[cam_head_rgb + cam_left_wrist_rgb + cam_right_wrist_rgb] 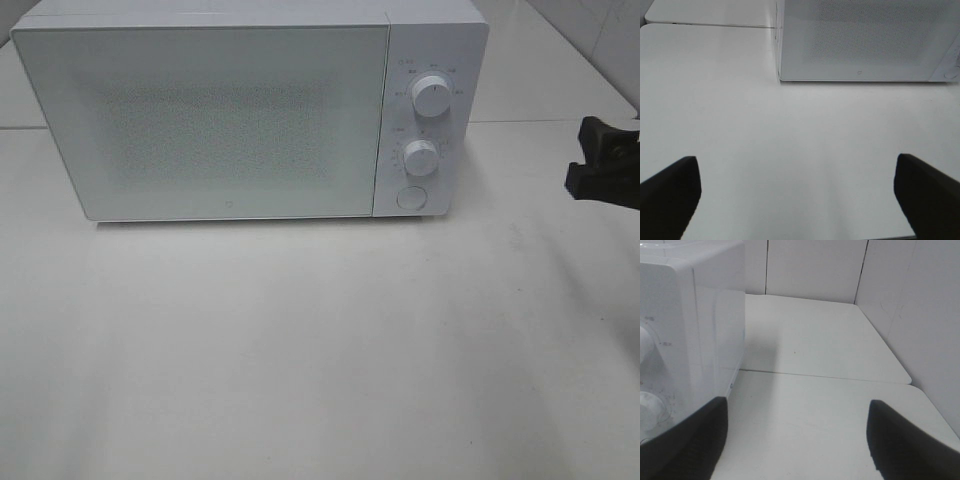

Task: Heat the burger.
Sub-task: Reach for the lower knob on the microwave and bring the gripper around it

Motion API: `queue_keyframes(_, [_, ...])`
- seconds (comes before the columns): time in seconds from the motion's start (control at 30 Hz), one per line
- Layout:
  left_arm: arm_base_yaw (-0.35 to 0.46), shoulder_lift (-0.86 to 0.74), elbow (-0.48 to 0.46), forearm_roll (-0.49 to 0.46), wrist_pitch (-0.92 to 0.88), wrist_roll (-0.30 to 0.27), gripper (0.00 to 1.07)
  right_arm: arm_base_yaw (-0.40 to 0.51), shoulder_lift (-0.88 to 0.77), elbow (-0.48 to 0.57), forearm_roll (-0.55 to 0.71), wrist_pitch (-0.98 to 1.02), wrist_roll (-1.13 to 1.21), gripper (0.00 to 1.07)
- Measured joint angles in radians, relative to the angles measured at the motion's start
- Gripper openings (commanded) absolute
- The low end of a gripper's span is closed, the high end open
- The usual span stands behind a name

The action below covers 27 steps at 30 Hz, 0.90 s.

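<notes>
**Desk:** White microwave oven on a white table, door shut. Where is the burger?

**Photographer:** Not in any view. The tabletop in front of the oven shows nothing. The door panel is frosted and speckled, so whether the burger sits behind it cannot be told.

**Desk:** And the arms?

**Photographer:** The right gripper hangs at the right edge of the high view, off to the side of the control panel, its dark fingers spread wide with nothing between them. The left gripper shows only in its own wrist view, low over the table and facing the door, also spread wide and empty.

**Desk:** Controls?

**Photographer:** An upper dial, a lower dial and a round button beneath them, all untouched by either gripper.

**Desk:** How would the burger handle once it is found?

**Photographer:** A judgement only: light, soft and stacked, with a glossy bun that may slip and layers that may slide apart under a hard pinch. A gentle, low grip across the sides, keeping it level, seems safest; better yet, lift whatever dish it rests on by the rim.
</notes>
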Motion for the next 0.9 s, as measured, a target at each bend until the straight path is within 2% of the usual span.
queue_keyframes(0.03, [0.0,0.0,0.0,0.0,0.0,0.0,0.98,0.0,0.0,0.0,0.0,0.0,0.0,0.76])
queue_keyframes(0.1, [0.0,0.0,0.0,0.0,0.0,0.0,0.98,0.096,0.051,0.003,0.078,-0.055,-0.052,0.76])
queue_keyframes(0.13, [0.0,0.0,0.0,0.0,0.0,0.0,0.98,0.096,0.051,0.003,0.078,-0.055,-0.052,0.76])
queue_keyframes(0.2, [0.0,0.0,0.0,0.0,0.0,0.0,0.98,0.195,0.111,0.004,0.158,-0.106,-0.074,0.76])
queue_keyframes(0.23, [0.0,0.0,0.0,0.0,0.0,0.0,0.98,0.195,0.111,0.004,0.158,-0.106,-0.074,0.76])
queue_keyframes(0.27, [0.0,0.0,0.0,0.0,0.0,0.0,0.98,0.253,0.147,0.004,0.208,-0.14,-0.078,0.76])
queue_keyframes(0.3, [0.0,0.0,0.0,0.0,0.0,0.0,0.98,0.253,0.147,0.004,0.208,-0.14,-0.078,0.76])
queue_keyframes(0.37, [0.0,0.0,0.0,0.0,0.0,0.0,0.98,0.341,0.2,0.0,0.291,-0.173,-0.085,0.76])
queue_keyframes(0.4, [0.0,0.0,0.0,0.0,0.0,0.0,0.98,0.341,0.2,0.0,0.291,-0.173,-0.085,0.76])
queue_keyframes(0.53, [0.0,0.0,0.0,0.0,0.0,0.0,0.98,0.466,0.271,-0.039,0.412,-0.184,-0.085,0.76])
queue_keyframes(0.9, [0.0,0.0,0.0,0.0,0.0,0.0,0.98,0.625,0.336,-0.145,0.568,-0.19,-0.111,0.76])
